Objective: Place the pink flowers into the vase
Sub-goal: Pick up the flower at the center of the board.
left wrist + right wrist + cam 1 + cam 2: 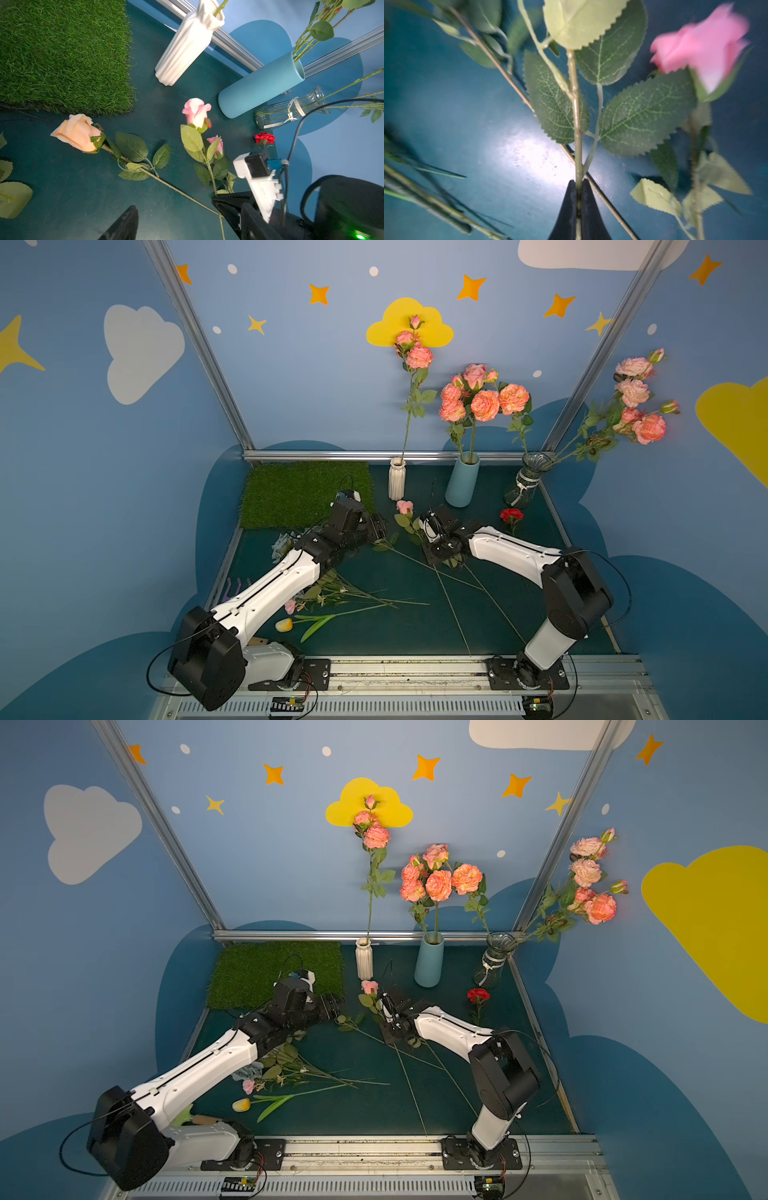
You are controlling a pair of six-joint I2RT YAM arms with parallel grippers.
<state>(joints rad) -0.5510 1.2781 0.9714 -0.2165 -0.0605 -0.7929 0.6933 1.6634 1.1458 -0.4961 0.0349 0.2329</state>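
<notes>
Clearly, the right wrist view shows what both top views hide: the right gripper (578, 199) clenched on the pink rose (576, 116) stem, lower centre. In a top view the bloom (404, 506) sits mid-frame, just below the white vase (397, 480); the left gripper (379, 527) is released, empty.

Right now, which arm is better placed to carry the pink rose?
Right: the right gripper is shut on the pink rose by its stem. The left gripper is open and empty.
</notes>
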